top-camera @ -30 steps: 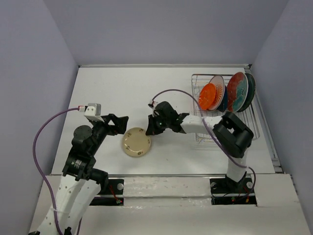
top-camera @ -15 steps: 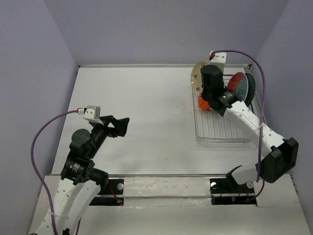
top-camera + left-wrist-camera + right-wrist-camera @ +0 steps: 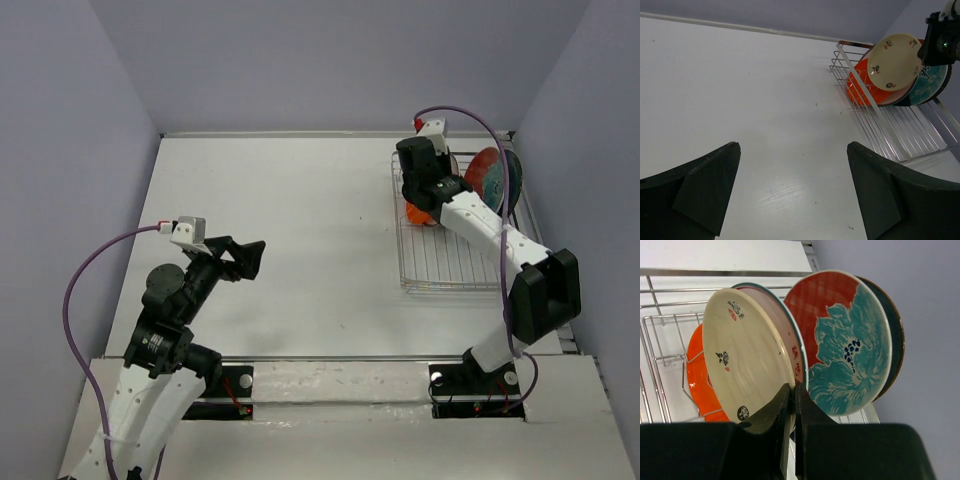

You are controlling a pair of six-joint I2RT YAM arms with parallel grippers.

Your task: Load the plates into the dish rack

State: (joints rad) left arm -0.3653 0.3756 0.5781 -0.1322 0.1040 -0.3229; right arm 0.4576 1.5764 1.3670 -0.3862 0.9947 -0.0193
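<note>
Right jaws tight on cream plate [image 3: 746, 360]

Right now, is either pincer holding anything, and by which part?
The right pincer pinches the small cream plate by its rim, at the edge nearest the wrist camera, upright at the dish rack. The left pincer is open and empty.

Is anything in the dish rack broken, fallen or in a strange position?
Nothing stands out. The plates stand on edge in the dish rack, none cracked or fallen; the right gripper pinches the cream plate by its rim.
</note>
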